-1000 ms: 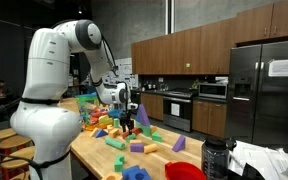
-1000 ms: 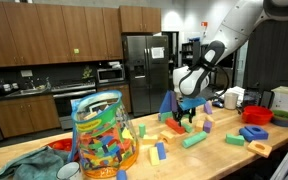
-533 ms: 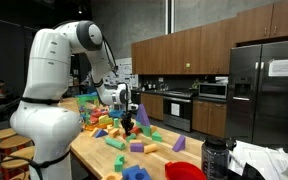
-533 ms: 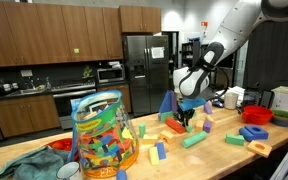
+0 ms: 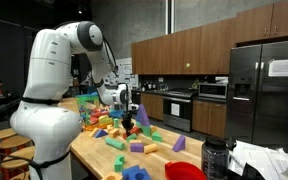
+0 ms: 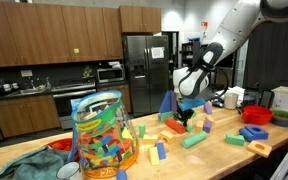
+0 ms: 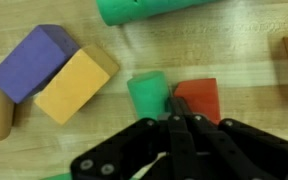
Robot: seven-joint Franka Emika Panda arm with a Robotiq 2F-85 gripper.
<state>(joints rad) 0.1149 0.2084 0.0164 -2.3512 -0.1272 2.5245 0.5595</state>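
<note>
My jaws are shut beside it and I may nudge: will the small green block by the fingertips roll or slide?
The green block looks rigid and small, so probably light. Its far edge seems rounded, so it may roll on the smooth table. The red block sits close beside it, the shut gripper at their gap; a push could shift both.

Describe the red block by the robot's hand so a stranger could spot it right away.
On the wooden table strewn with blocks, find the robot's shut hand. Two small blocks lie side by side at its tips, a green block and the red block. Its colour sets it apart from the green block, the yellow block and the purple block nearby.
</note>
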